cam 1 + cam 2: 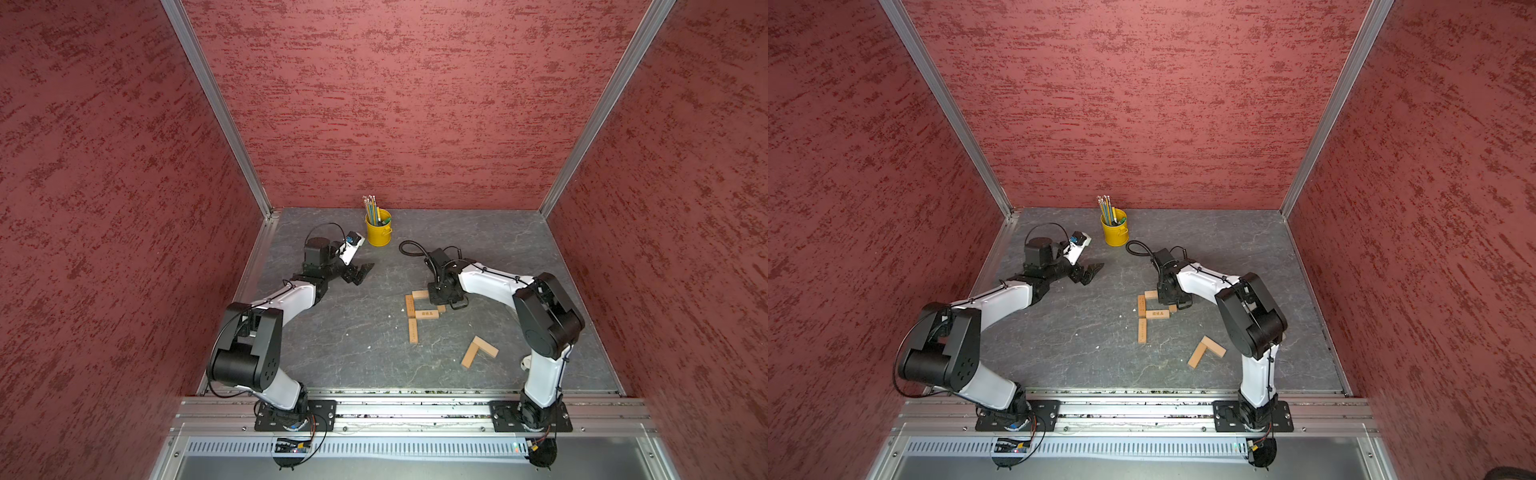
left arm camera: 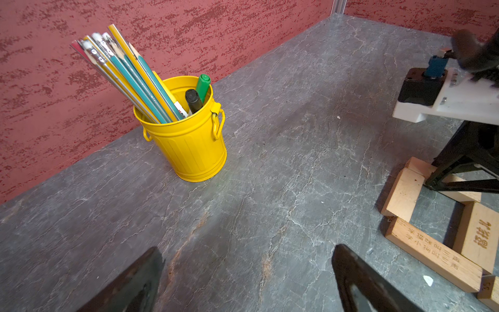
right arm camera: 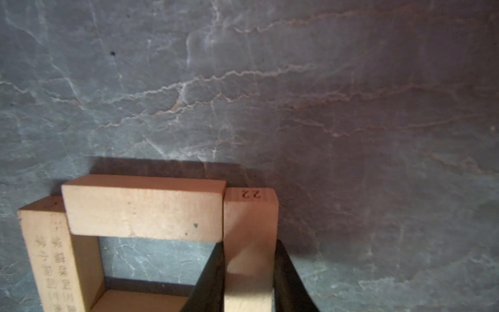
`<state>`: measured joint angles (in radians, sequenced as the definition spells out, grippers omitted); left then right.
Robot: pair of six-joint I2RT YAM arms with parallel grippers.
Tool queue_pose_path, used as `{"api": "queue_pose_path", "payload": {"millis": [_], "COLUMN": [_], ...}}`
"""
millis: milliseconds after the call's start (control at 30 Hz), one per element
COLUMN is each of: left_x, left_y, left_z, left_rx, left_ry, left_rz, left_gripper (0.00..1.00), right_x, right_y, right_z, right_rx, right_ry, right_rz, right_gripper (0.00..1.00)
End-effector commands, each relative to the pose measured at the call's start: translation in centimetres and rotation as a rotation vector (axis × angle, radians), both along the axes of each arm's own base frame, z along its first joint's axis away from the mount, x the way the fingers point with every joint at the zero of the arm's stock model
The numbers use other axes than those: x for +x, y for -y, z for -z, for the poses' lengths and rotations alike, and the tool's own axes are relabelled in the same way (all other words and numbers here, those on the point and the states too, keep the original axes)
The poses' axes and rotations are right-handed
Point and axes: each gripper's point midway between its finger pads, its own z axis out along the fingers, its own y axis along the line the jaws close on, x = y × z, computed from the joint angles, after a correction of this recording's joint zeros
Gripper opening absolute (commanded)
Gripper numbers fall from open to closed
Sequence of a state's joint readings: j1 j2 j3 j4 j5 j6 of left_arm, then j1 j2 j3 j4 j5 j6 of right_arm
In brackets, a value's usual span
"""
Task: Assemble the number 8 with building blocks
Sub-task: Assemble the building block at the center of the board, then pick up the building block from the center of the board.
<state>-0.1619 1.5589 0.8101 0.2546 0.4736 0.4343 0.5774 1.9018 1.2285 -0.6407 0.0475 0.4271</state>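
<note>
**Upper loop of the 8 closes under the right arm**

The right fingers (image 3: 210, 275) are clamped on one of the building blocks (image 3: 251, 216) — the one stamped "22" — with a finger pressed against each long side. That block stands as the right side of the upper loop, and the end of the top bar (image 3: 143, 208) butts against its side.

The number 8 (image 1: 427, 314) lies part-built on the grey tabletop (image 1: 353, 345), near the middle and toward the right arm. The top bar, the left upright (image 1: 409, 306), the middle bar and the held block make a square. A fifth block (image 1: 413, 331) runs from the middle bar's left end toward the robot's base. Two more blocks (image 1: 484, 345) lie well apart from the figure, nearer the right arm's base, touching in an L.

The left fingers (image 2: 353, 278) are spread wide with nothing between them — they hover over bare tabletop near a yellow bucket (image 2: 189, 146) of pencils and markers.
</note>
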Motion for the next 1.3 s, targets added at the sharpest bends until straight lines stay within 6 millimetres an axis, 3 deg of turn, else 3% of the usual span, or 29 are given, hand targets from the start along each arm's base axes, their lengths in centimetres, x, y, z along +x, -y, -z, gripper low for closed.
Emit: {"api": "queue_pose_path", "payload": {"millis": [0, 133, 167, 200, 333, 533, 633, 733, 800, 833, 900, 1000, 1067, 1167, 1267], "left_x": [0.1, 0.1, 0.0, 0.0, 0.0, -0.1, -0.1, -0.1, -0.2, -0.2, -0.2, -0.2, -0.2, -0.1, 0.2], "left_y": [0.1, 0.2, 0.3, 0.3, 0.4, 0.6, 0.7, 0.9, 0.9, 0.9, 1.0, 1.3, 1.5, 2.0, 2.2], "left_z": [-0.7, -0.8, -0.8, -0.9, -1.0, -1.0, -1.0, -1.2, -1.2, -1.2, -1.1, -0.8, -0.4, 0.0, 0.0], "left_rx": [-0.018, -0.021, -0.021, -0.021, -0.02, -0.017, -0.014, -0.014, -0.012, -0.01, -0.006, 0.004, 0.01, 0.005, 0.001], "left_ry": [0.021, 0.023, 0.023, 0.025, 0.028, 0.024, 0.023, 0.028, 0.029, 0.028, 0.029, 0.023, 0.012, 0.002, -0.003], "left_rz": [0.011, 0.014, 0.015, 0.015, 0.018, 0.025, 0.027, 0.031, 0.032, 0.03, 0.031, 0.038, 0.043, 0.06, 0.066], "left_gripper": [0.99, 0.99, 0.99, 0.99, 0.99, 0.99, 0.99, 0.99, 1.0, 0.99, 0.99, 0.99, 0.99, 0.99, 0.99], "right_x": [-2.3, -2.5, -2.5, -2.5, -2.2, -1.6, -0.9, -0.3, -0.3, -0.6, -2.3, -7.4, -11.5, -14.9, -16.2], "right_y": [-0.3, -0.2, -0.3, -0.3, -0.4, 0.2, 0.8, 1.6, 3.0, 4.0, 5.9, 9.9, 9.7, 10.2, 14.2], "right_z": [2.4, 2.5, 2.4, 2.4, 1.6, -1.8, -4.6, -9.1, -11.7, -12.1, -12.4, -8.5, -6.1, -5.1, -6.4], "right_rx": [0.007, 0.01, 0.018, 0.023, 0.041, 0.073, 0.052, 0.019, -0.017, -0.029, 0.004, 0.058, 0.157, 0.209, 0.019], "right_ry": [-0.086, -0.083, -0.079, -0.072, -0.036, 0.087, 0.179, 0.303, 0.365, 0.361, 0.3, -0.003, -0.16, -0.185, -0.104], "right_rz": [0.001, 0.004, 0.003, 0.007, 0.007, 0.008, -0.031, -0.101, -0.089, -0.068, -0.019, 0.218, 0.315, 0.345, 0.362], "right_gripper": [0.4, 0.73, 0.91, 0.99, 0.99, 0.99, 0.99, 0.99, 0.99, 0.99, 0.99, 0.99, 0.93, 0.75, 0.74]}}
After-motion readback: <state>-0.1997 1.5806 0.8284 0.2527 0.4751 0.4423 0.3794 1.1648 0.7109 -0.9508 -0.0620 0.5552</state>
